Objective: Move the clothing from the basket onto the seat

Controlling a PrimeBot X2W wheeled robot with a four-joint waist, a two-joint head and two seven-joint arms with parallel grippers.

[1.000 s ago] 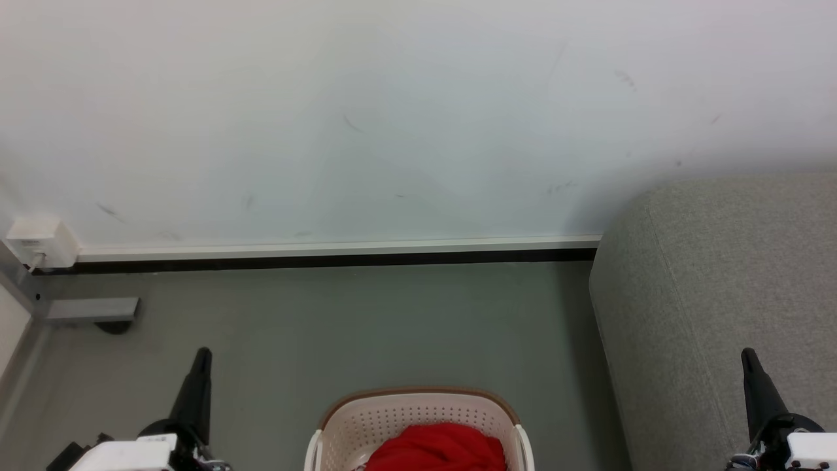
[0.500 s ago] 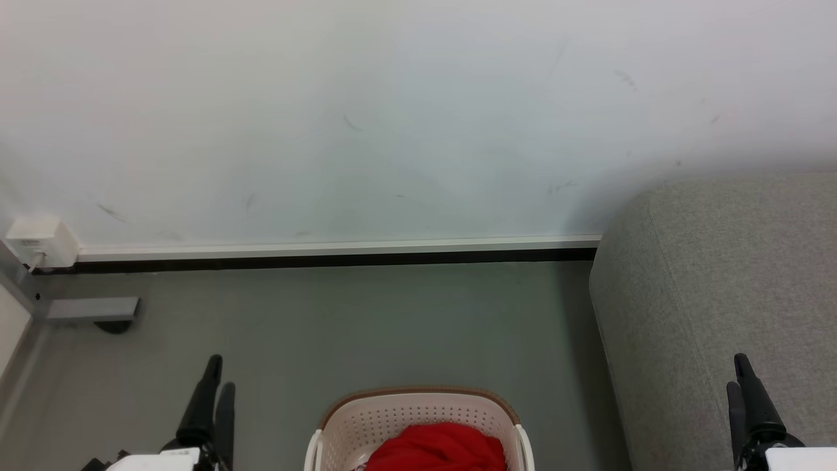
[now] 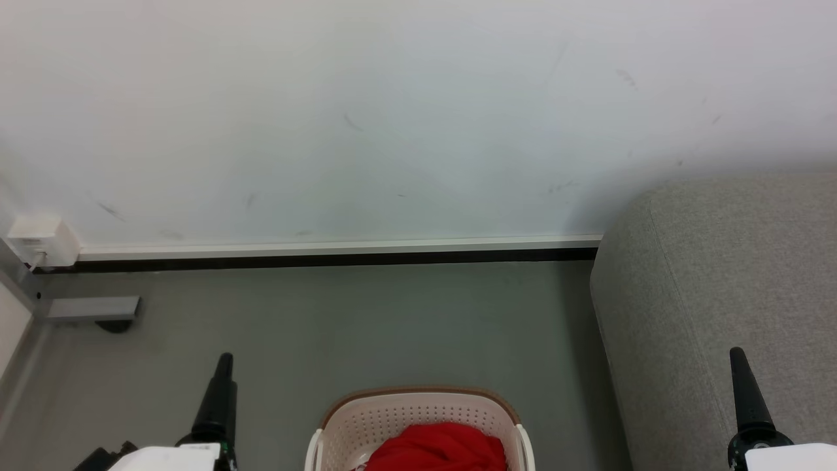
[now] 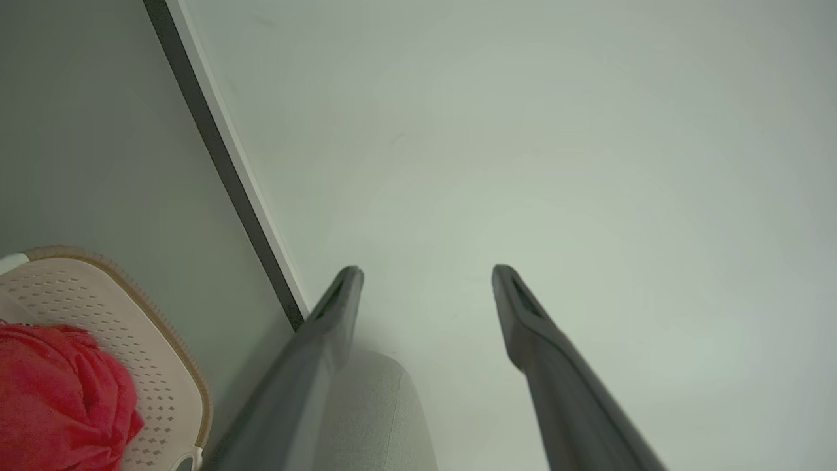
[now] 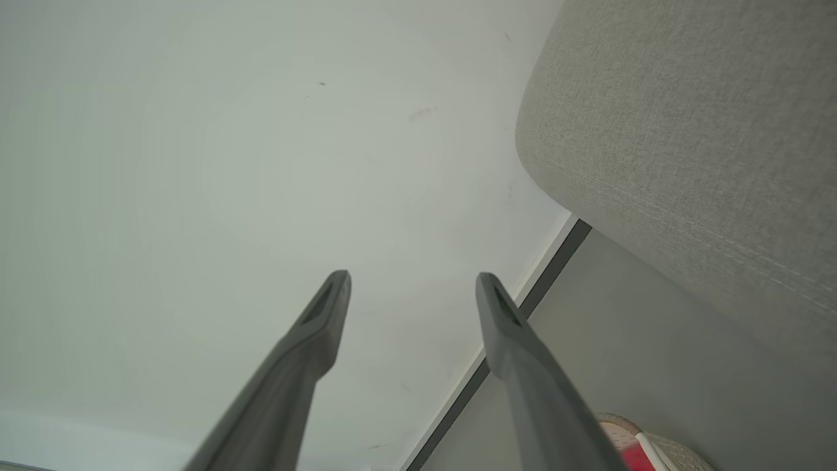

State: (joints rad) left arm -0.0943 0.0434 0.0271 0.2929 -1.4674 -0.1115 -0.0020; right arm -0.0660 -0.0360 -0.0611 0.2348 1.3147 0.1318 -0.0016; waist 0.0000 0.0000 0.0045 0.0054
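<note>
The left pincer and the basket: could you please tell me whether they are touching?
Apart. The head view shows a strip of grey floor between the left pincer and the basket.

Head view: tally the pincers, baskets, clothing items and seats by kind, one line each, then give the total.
pincers: 2 (left pincer, right pincer)
basket: 1
clothing: 1
seat: 1
Total: 5

Head view: basket [image 3: 418, 413] front cut by bottom edge; clothing [image 3: 435, 448] lower part too; seat [image 3: 719, 275] runs off right edge.
</note>
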